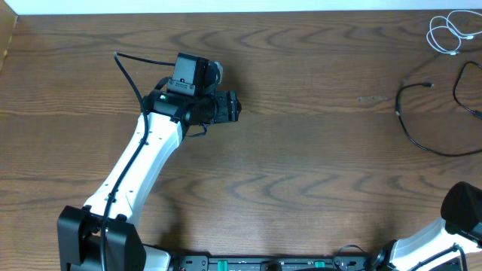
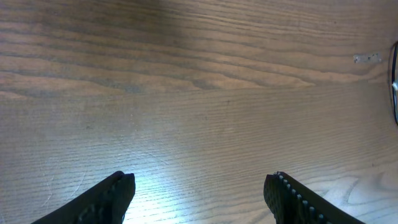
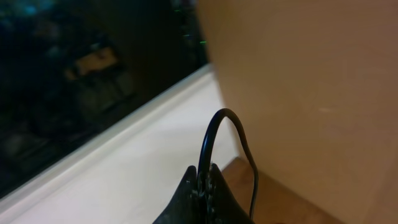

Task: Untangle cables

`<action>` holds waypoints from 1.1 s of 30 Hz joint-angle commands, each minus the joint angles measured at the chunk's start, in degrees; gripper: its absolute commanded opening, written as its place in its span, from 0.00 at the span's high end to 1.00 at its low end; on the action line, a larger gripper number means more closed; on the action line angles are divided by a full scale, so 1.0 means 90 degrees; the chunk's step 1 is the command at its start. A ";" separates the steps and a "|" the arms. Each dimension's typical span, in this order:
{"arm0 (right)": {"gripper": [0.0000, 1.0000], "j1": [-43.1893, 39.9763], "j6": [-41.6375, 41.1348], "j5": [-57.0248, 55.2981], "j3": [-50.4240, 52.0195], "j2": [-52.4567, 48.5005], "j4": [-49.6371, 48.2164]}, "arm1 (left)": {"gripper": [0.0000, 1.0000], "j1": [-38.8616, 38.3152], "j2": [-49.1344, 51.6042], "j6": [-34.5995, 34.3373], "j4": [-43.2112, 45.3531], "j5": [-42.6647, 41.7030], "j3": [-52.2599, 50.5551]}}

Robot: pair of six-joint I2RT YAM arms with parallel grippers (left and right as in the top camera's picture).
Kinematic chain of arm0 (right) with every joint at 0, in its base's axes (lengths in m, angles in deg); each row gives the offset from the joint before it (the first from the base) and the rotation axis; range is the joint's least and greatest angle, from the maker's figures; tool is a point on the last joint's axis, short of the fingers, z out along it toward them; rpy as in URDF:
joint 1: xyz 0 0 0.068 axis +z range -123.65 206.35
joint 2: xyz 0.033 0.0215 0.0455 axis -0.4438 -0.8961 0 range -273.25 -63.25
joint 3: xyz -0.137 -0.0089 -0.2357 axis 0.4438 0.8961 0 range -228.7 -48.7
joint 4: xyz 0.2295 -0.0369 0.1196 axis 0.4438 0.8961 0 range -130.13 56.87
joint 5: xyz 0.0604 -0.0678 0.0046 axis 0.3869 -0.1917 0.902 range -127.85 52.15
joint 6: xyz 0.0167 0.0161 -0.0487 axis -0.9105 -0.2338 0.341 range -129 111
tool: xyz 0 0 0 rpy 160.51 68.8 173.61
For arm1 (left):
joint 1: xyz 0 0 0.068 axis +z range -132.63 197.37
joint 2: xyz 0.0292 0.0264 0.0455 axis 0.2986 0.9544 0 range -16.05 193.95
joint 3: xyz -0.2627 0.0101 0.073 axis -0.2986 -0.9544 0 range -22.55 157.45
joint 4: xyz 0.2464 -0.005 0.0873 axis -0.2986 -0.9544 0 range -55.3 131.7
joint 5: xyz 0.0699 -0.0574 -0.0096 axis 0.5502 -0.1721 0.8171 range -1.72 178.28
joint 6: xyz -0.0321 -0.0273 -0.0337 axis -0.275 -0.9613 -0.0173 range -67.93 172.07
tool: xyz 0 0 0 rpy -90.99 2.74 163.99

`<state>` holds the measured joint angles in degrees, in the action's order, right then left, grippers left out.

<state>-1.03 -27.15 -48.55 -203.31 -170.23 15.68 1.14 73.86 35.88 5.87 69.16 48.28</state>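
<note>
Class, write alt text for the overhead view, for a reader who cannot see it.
A coiled white cable and a looping black cable lie near the wooden table's right edge, apparently apart. The left gripper hovers over bare wood far from them; the right arm is moving at the near right corner.

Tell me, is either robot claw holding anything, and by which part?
Left gripper: open, empty. Right gripper: shut on the thin black flexible cord arching from its tips; the pinched part is hidden.

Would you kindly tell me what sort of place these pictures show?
Probably a robotics lab workbench: a wood-grain table carries a left arm and a right arm mounted at one edge, with a white cable and a black cable lying loose on it.
</note>
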 commanded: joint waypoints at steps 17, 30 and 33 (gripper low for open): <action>0.06 -0.0364 -0.0007 -0.0585 0.1226 0.0005 -0.0274 | 0.28 0.0007 0.0036 0.0129 -0.0017 0.0087 0.0078; 0.01 -0.0168 0.0267 0.3415 0.1226 0.0554 0.1297 | 0.28 0.0007 0.0036 0.0131 -0.0017 0.0109 0.0078; 0.01 0.0017 0.0580 0.4413 0.1226 0.0685 0.2115 | 0.28 0.0007 0.0036 0.0129 -0.0024 0.0415 0.0078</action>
<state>-2.80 -25.62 -24.33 -192.23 -166.86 29.45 1.14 73.86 35.88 5.87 69.60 48.28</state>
